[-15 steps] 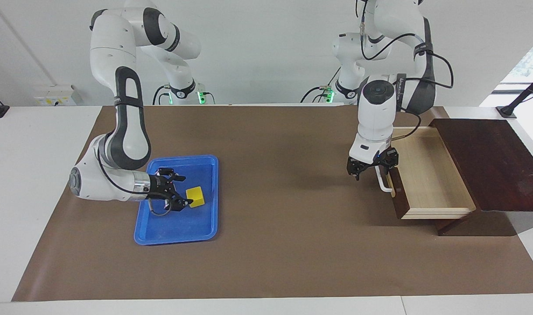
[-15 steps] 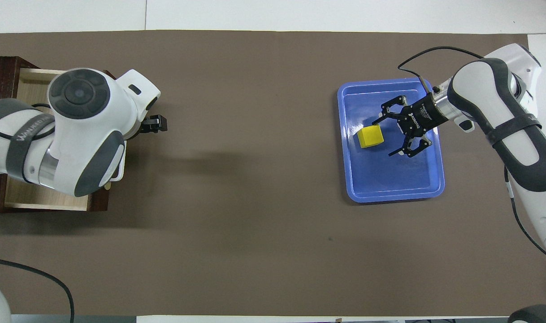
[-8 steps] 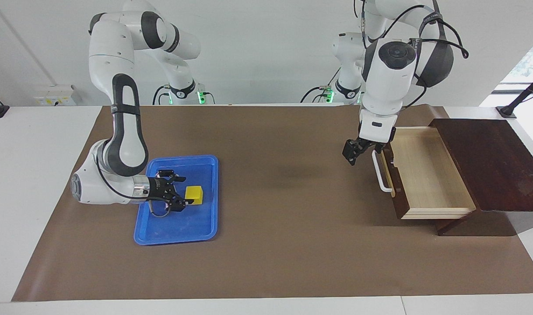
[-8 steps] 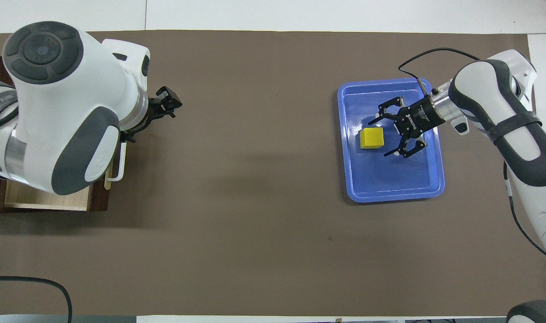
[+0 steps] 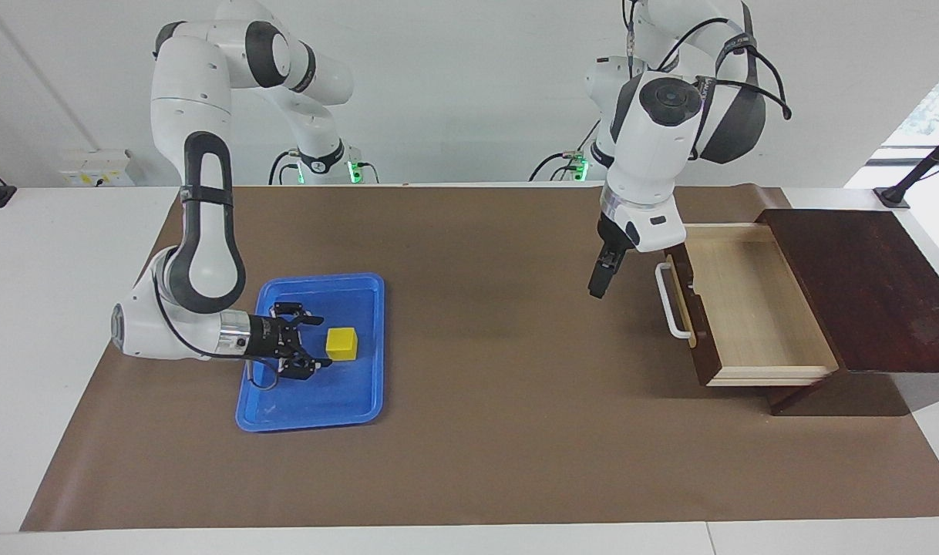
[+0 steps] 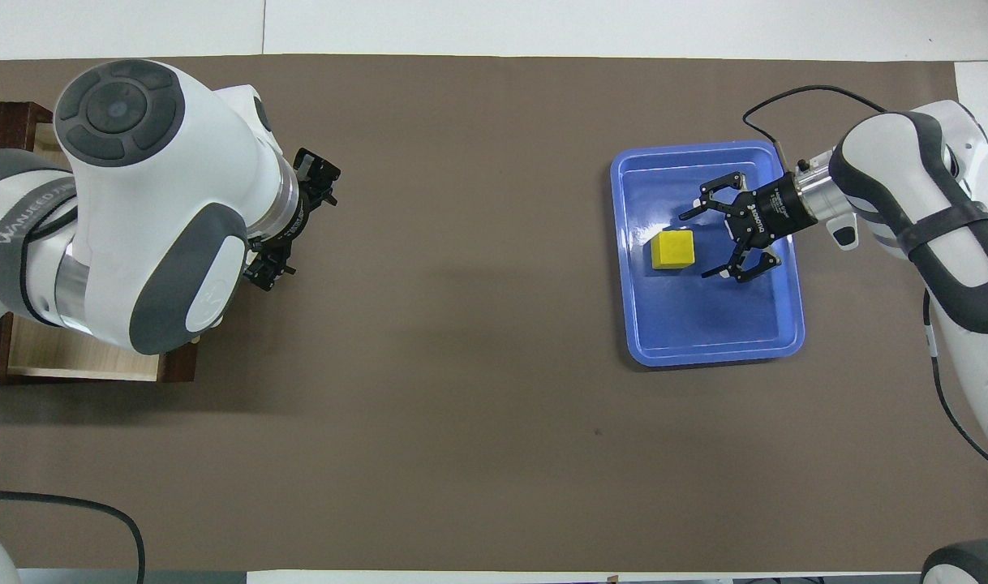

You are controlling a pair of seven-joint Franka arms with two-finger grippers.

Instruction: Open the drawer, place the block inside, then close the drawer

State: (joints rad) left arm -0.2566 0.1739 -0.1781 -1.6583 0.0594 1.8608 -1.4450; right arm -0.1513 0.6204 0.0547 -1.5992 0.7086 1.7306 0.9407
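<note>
Two things have shifted for you over the last second. The left gripper (image 5: 597, 287), which was right at the white handle (image 5: 674, 301) of the drawer (image 5: 755, 304), has let go and lifted away; it now hangs over bare mat beside the drawer front, jaws released and empty in the overhead view. The drawer stands pulled well out of its dark wooden box (image 5: 863, 285), pale inside showing and nothing in it, so you can count the opening step as done. At the right arm's end of the table (image 5: 76, 308), the right gripper (image 5: 306, 362) has drawn back a little from the yellow block (image 5: 342, 344); its jaws are spread wide, low inside the blue tray (image 5: 307, 416), with the block just beside the tips and not between them. The block sits flat in the tray, well apart from the drawer. You have no grasp yet: in my judgement, the right arm must move in around the block and clamp down before any carry across the mat, and closing the drawer waits on that.
</note>
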